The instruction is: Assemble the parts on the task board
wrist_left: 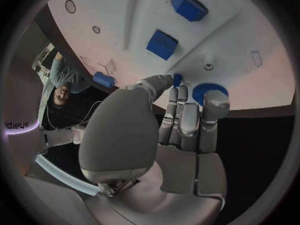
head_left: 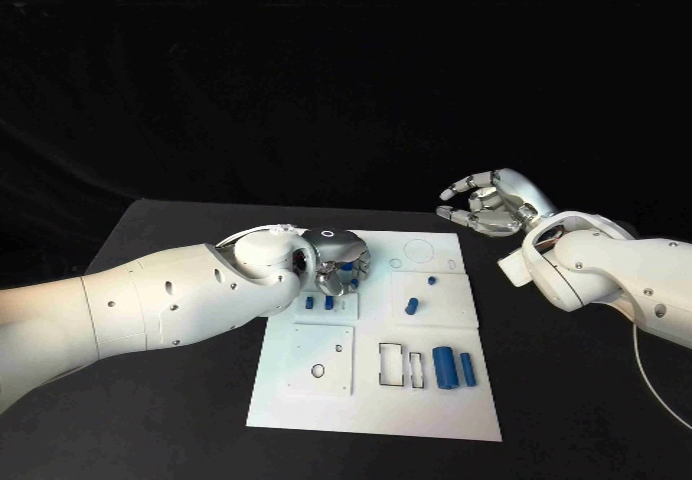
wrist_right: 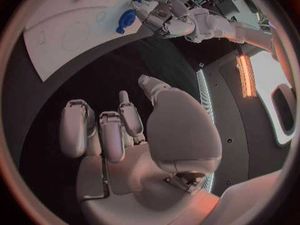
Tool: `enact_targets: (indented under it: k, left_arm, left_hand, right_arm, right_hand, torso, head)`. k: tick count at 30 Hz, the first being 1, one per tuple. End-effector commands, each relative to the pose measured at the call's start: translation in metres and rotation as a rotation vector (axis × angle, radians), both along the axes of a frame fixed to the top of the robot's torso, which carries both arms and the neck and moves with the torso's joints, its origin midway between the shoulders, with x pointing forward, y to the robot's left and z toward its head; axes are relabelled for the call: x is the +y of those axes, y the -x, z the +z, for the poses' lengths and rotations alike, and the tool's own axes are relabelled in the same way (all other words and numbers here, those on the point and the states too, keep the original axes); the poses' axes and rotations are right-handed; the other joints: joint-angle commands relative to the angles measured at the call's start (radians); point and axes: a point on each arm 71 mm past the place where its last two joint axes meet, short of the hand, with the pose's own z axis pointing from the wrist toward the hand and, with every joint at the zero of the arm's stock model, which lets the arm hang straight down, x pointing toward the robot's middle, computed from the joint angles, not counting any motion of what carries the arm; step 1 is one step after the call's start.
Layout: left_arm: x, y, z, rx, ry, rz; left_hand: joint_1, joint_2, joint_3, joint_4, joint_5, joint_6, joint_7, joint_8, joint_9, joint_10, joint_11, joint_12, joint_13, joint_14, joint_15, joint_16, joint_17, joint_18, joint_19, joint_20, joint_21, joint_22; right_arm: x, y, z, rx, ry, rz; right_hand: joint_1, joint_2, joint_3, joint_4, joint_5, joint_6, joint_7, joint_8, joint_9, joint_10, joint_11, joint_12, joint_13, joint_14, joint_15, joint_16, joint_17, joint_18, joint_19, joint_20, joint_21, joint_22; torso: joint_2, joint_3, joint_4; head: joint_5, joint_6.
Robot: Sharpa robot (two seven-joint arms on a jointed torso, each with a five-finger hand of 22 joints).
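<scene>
The white task board (head_left: 378,420) lies mid-table. My left hand (head_left: 340,264) hovers low over its far-left section, fingers pointing down. Its thumb and a fingertip pinch a small blue part (wrist_left: 177,79), and its other fingers (wrist_left: 187,116) reach over a round blue toothed part (wrist_left: 209,92) on the board. That round part (wrist_right: 127,19) also lies beside the left hand (wrist_right: 164,16) in the right wrist view. My right hand (head_left: 490,203) is raised past the board's far-right corner, fingers apart and holding nothing.
Loose blue parts lie on the board: two short ones (head_left: 319,301) just below the left hand, two (head_left: 421,293) on the middle-right plate, and long ones (head_left: 446,368) near a rectangular slot (head_left: 391,364). Black table surrounds the board.
</scene>
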Motion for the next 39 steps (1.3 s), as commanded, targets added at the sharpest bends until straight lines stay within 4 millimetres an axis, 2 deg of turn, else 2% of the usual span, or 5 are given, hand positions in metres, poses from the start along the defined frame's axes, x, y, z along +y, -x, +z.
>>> enact_targets:
  k: [1, 13, 19, 34, 39]
  left_arm:
    - [-0.0007, -0.0004, -0.0014, 0.009, -0.016, 0.0]
    - [0.0014, -0.0042, -0.0045, 0.024, -0.039, 0.015]
    - [-0.0002, -0.003, -0.0066, 0.032, -0.034, 0.007]
    - [-0.0013, -0.002, -0.0083, 0.048, -0.034, 0.002]
    - [-0.0016, -0.0017, -0.0088, 0.056, -0.036, 0.001]
  left_hand:
    - [-0.001, 0.009, 0.007, -0.001, -0.005, 0.008, -0.002, -0.005, -0.001, 0.008, 0.0, -0.007, -0.002, 0.007, -0.001, 0.005, 0.0, -0.009, 0.006, 0.001, 0.005, 0.002]
    - [-0.001, 0.011, 0.012, -0.004, -0.006, 0.013, 0.001, -0.006, -0.003, 0.008, 0.001, -0.012, -0.007, 0.009, -0.001, 0.007, -0.002, -0.009, 0.007, 0.0, 0.009, 0.006]
    - [-0.004, 0.019, 0.023, -0.01, -0.007, 0.033, -0.007, -0.007, -0.006, 0.037, -0.006, -0.014, -0.016, 0.025, -0.005, 0.016, 0.012, -0.014, 0.021, -0.003, 0.028, 0.032]
    - [-0.009, 0.018, 0.027, -0.016, -0.01, 0.037, -0.007, -0.016, -0.01, 0.059, -0.011, -0.021, -0.024, 0.035, -0.011, 0.021, 0.017, -0.018, 0.033, -0.006, 0.043, 0.053]
    - [-0.013, 0.013, 0.032, -0.022, -0.01, 0.022, -0.002, -0.034, -0.018, 0.059, -0.009, -0.036, -0.033, 0.037, -0.01, 0.02, 0.01, -0.018, 0.032, -0.006, 0.045, 0.054]
  right_arm:
    - [0.002, 0.0006, 0.0, -0.004, 0.003, 0.013]
    - [0.0028, 0.0002, -0.0001, -0.004, 0.004, 0.015]
    - [0.0031, 0.0002, 0.0, -0.004, 0.004, 0.016]
    - [0.0033, 0.0001, -0.0001, -0.004, 0.004, 0.017]
    - [0.0032, 0.0001, -0.0001, -0.004, 0.004, 0.017]
  right_hand:
    - [-0.009, 0.001, 0.003, 0.003, 0.006, -0.001, -0.003, 0.004, -0.001, -0.006, 0.003, -0.003, -0.001, 0.063, -0.008, -0.005, 0.076, 0.006, -0.009, 0.0, -0.007, 0.07]
    - [-0.009, 0.001, 0.003, 0.003, 0.006, -0.001, -0.003, 0.004, -0.001, -0.006, 0.003, -0.003, -0.001, 0.063, -0.008, -0.005, 0.076, 0.006, -0.009, 0.0, -0.007, 0.07]
    - [-0.009, 0.001, 0.003, 0.003, 0.006, -0.001, -0.003, 0.004, -0.001, -0.006, 0.003, -0.003, -0.001, 0.063, -0.008, -0.005, 0.076, 0.006, -0.009, 0.0, -0.007, 0.07]
    - [-0.008, 0.003, 0.003, 0.003, 0.009, 0.0, -0.003, 0.006, -0.001, -0.004, 0.003, -0.001, 0.001, 0.063, -0.008, -0.005, 0.077, 0.006, -0.009, 0.0, -0.007, 0.07]
    - [-0.008, 0.003, 0.003, 0.003, 0.009, 0.0, -0.003, 0.006, -0.001, -0.004, 0.003, -0.001, 0.001, 0.063, -0.008, -0.005, 0.077, 0.006, -0.009, 0.0, -0.007, 0.07]
  torso:
    - [0.0, -0.0001, 0.0]
    - [-0.001, -0.0004, 0.0001]
    - [-0.001, -0.0002, 0.0005]
    - [-0.001, 0.0002, 0.0006]
    - [-0.002, 0.0, 0.0006]
  head:
    - [0.0, -0.001]
    - [0.0, -0.004]
    - [0.0, -0.006]
    - [0.0, -0.009]
    - [0.0, -0.007]
